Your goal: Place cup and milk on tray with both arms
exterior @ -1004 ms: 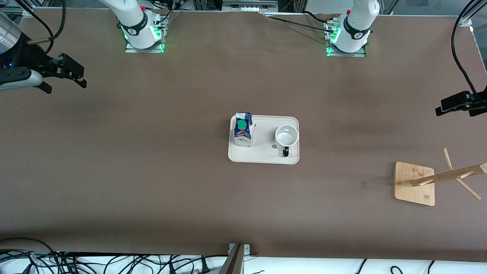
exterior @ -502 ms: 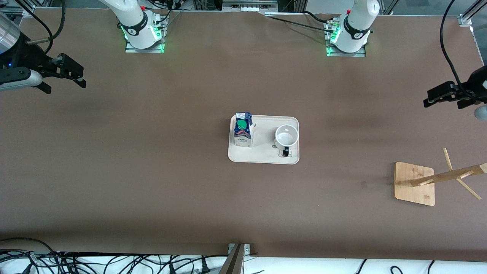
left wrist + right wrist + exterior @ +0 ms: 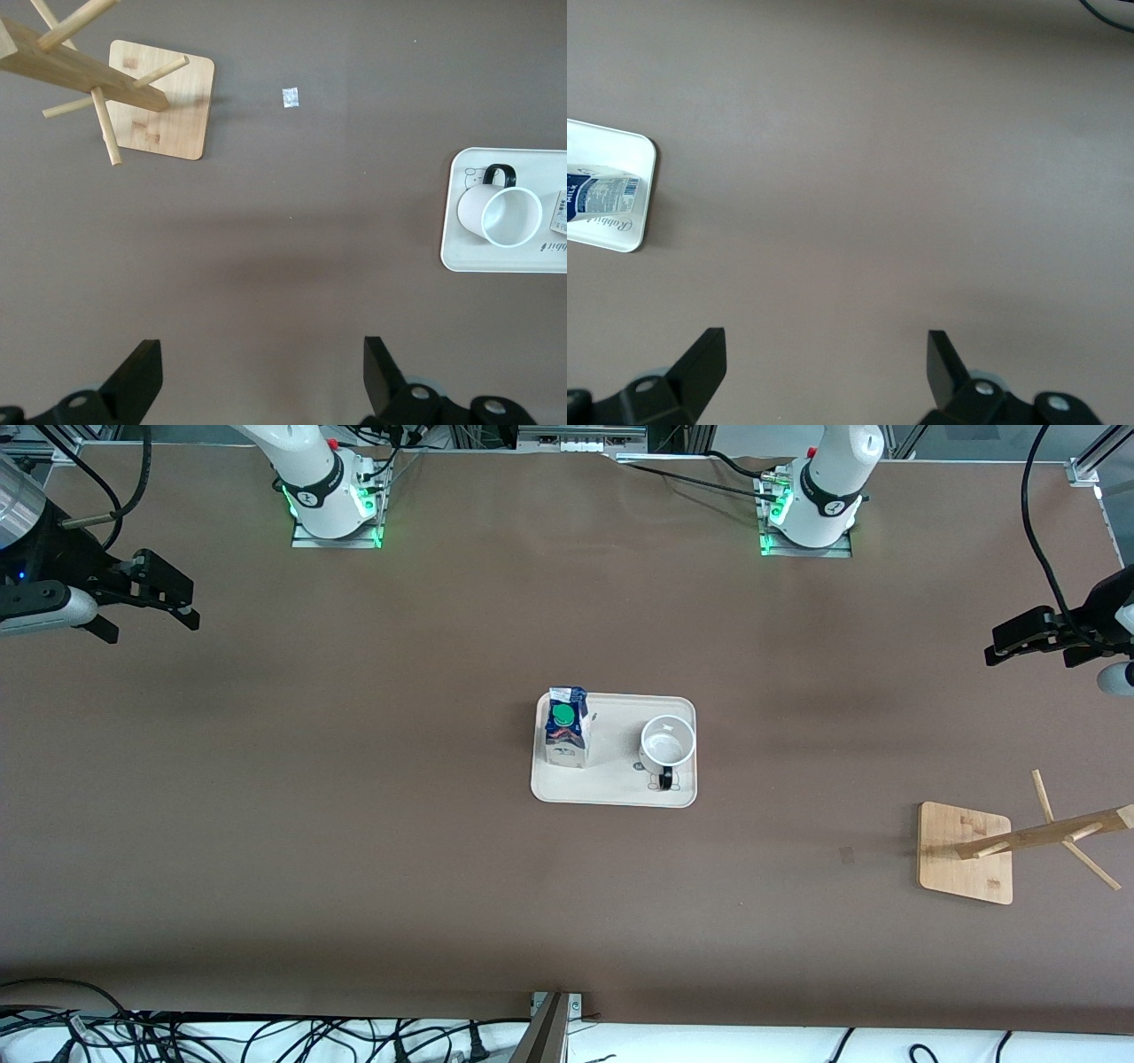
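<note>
Since a second ago only the left gripper (image 3: 1032, 640) has shifted, swinging a little in from the table's edge at the left arm's end; the right gripper (image 3: 151, 598) hangs where it was at the right arm's end. Both stand with fingers spread wide and empty. The tray (image 3: 613, 793) lies mid-table, well apart from both, with the milk (image 3: 566, 728) upright at its right-arm end and the cup (image 3: 666, 746) at its left-arm end, handle toward the front camera. Both items look placed, so probably nothing remains to grasp. The left wrist view alone shows the rabbit drawing (image 3: 475, 174) beside the cup; the wooden rack (image 3: 966, 853) stands unused.
</note>
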Robot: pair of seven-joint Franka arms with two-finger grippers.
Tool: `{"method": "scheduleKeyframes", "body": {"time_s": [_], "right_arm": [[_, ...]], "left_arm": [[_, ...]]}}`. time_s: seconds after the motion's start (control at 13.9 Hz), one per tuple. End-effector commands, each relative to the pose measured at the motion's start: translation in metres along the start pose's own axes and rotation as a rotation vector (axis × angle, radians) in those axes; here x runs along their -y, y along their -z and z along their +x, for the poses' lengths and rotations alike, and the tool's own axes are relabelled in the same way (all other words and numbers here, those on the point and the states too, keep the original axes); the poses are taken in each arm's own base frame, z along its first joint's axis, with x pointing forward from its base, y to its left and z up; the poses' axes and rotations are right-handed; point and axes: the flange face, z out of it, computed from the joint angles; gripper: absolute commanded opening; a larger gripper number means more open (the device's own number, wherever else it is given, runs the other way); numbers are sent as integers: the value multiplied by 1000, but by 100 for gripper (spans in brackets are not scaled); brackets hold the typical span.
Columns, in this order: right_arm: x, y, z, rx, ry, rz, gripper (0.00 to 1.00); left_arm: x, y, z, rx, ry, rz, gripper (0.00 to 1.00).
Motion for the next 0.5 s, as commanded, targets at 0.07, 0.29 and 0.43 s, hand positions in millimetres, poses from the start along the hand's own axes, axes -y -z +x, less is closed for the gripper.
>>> {"method": "scheduleKeyframes", "body": {"time_s": [0.07, 0.29, 0.43], "right_arm": [[9, -6, 15, 7, 14, 6, 100], [13, -7, 16, 8, 30, 6, 100], [12, -5, 15, 9, 27, 1, 100]], "left_arm": [[1, 3, -8, 2, -4, -3, 100], [16, 2, -9, 4, 17, -8, 100], [17, 2, -9, 4, 19, -9, 100]]}}
